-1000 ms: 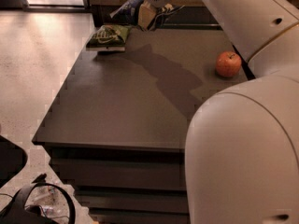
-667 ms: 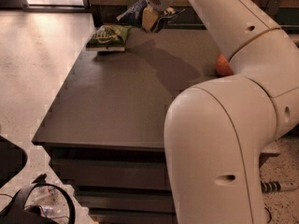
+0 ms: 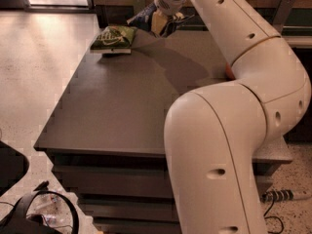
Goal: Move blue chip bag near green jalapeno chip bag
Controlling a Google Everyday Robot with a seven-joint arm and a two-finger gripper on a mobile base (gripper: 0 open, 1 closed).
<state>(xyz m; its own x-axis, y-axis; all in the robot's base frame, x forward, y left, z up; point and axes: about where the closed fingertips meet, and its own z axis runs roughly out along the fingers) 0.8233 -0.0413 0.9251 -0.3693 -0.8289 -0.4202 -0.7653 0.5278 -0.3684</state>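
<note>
At the top of the frame, the gripper [image 3: 165,26] pinches the blue chip bag [image 3: 143,17] just right of the green jalapeno chip bag [image 3: 114,36] lying on the tabletop [image 3: 122,106].

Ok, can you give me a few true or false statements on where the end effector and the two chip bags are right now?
1. The end effector grips the blue chip bag at the far end of the table. True.
2. The green jalapeno chip bag lies at the table's near right corner. False: it lies at the far left corner as pictured.
3. The blue chip bag sits on top of the green one. False: it is beside it, to the picture's right.
4. The green bag lies flat on the table. True.
</note>
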